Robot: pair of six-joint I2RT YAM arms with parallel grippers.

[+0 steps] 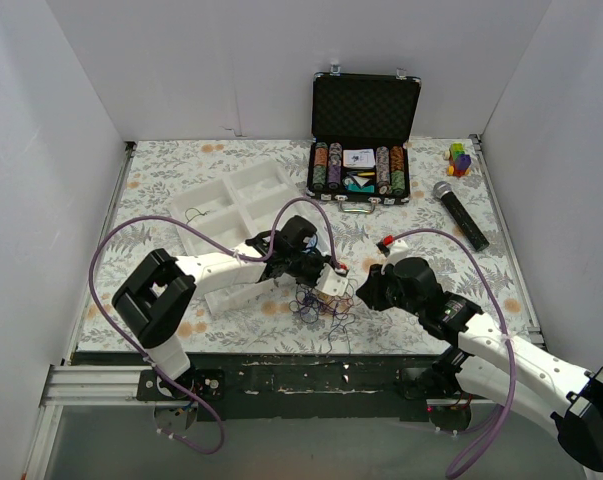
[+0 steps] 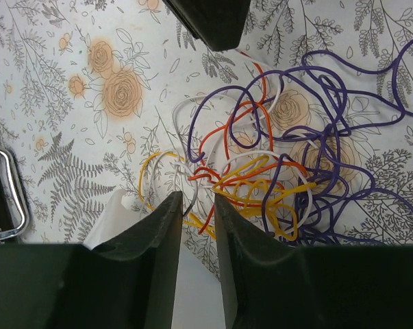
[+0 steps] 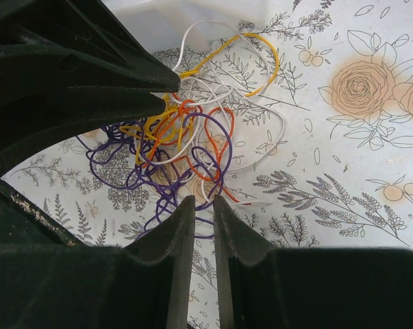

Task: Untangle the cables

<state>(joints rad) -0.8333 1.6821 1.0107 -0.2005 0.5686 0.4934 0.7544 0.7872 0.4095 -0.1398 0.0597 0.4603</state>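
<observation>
I see the cables (image 1: 319,300) as a loose clump of thin, glossy wires in purple, orange, yellow and white, low in the centre of the top view on the flower-printed bench (image 1: 161,180). In the left wrist view the clump runs longer side to side, with yellow loops at its left end and purple ones trailing off right. My left gripper (image 2: 197,199) and right gripper (image 3: 203,200) each stand at a narrow slit at the tangle's edge, pinching no wire that I can see.

Right gripper (image 3: 204,200) at bottom, 2 dark fingers narrowly parted, tips at tangle of purple, orange, yellow, white cables (image 3: 166,130) on floral tablecloth (image 3: 343,171), left gripper (image 3: 170,94) at upper left
</observation>
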